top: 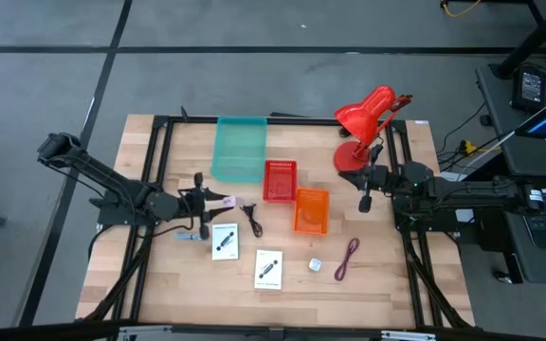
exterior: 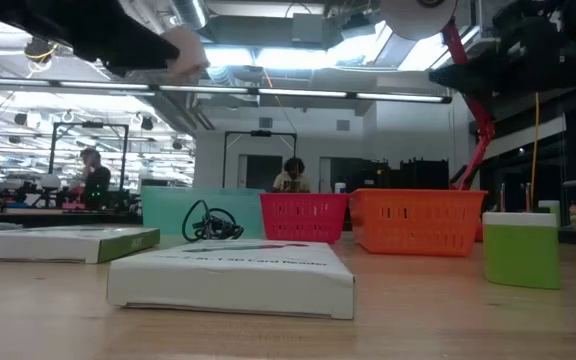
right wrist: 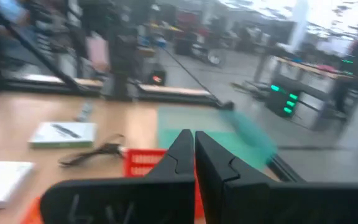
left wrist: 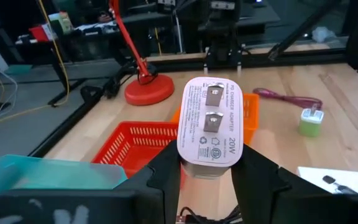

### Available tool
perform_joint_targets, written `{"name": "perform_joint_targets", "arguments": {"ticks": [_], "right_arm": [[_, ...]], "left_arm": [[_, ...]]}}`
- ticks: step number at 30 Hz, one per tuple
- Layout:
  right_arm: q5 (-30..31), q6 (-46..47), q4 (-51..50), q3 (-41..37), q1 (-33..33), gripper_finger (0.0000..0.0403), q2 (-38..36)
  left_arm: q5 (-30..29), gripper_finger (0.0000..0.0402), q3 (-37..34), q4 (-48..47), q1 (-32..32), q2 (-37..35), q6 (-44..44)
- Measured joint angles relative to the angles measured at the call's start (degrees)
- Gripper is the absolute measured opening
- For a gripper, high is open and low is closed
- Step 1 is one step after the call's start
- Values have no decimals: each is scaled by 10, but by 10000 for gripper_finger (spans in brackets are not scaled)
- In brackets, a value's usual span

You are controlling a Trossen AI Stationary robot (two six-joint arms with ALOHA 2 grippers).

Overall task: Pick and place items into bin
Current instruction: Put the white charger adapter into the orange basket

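Looking straight down: left gripper (top: 218, 198) raised over the table's left-middle, clamped on a small pinkish-white charger (top: 227, 198), just short of the red basket (top: 279, 180) and near the teal bin (top: 240, 149) and orange basket (top: 312, 210); below it two white cards (top: 225, 241), a black cable (top: 252, 221), a tiny bluish piece (top: 193, 236), a small white cube (top: 316, 266) and a dark red cable (top: 348, 258) lying loose on the wood; right gripper (top: 365, 201) moving at the right side beside the red lamp (top: 366, 123). From table height: a flat card box (exterior: 232, 278) nearest, coiled black cable (exterior: 209, 224) behind, teal bin (exterior: 200, 211), red basket (exterior: 303, 217) and orange basket (exterior: 416, 221) in a row, a greenish plug cube (exterior: 521, 249) at right, pale charger (exterior: 185, 52) gripped high at upper left. From the left wrist: charger (left wrist: 211, 122) pinched by its lower end between the fingers (left wrist: 166, 171), prongs facing the camera, red basket (left wrist: 143, 142) ahead, teal bin (left wrist: 48, 175) close, green cube (left wrist: 311, 122) and red cable (left wrist: 287, 98) beyond. From the right wrist: fingers (right wrist: 180, 162) pressed together, holding nothing. Risk, judged: a shallow pinch on a smooth, top-heavy charger could let it swivel or slip in transit; with three containers crowded together, an early release could drop it in the wrong one or bounce it off a rim
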Motion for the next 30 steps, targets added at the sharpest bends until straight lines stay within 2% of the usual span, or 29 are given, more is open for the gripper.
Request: {"name": "perform_joint_targets", "arguments": {"ticks": [3, 6, 9, 13, 22, 28, 30], "right_arm": [[-34, 13, -1, 0, 0, 0, 2], [-42, 42, -1, 0, 0, 2, 10], [-42, 42, -1, 0, 2, 13, 25], [-42, 42, 20, 0, 13, 46, 57], [-42, 42, 91, 2, 67, 120, 126], [-39, 26, 21, 72, 117, 139, 169], [-11, 29, -17, 103, 136, 140, 192]], "left_arm": [[10, 108, 8, -1, 16, 22, 0], [20, 108, 15, 3, 38, 51, 0], [61, 108, 27, 3, 64, 81, -1], [119, 108, 59, 12, 101, 124, 0], [201, 108, 122, 11, 153, 215, 25], [226, 108, 145, 11, 168, 244, 49], [227, 108, 148, 11, 172, 245, 50]]}}
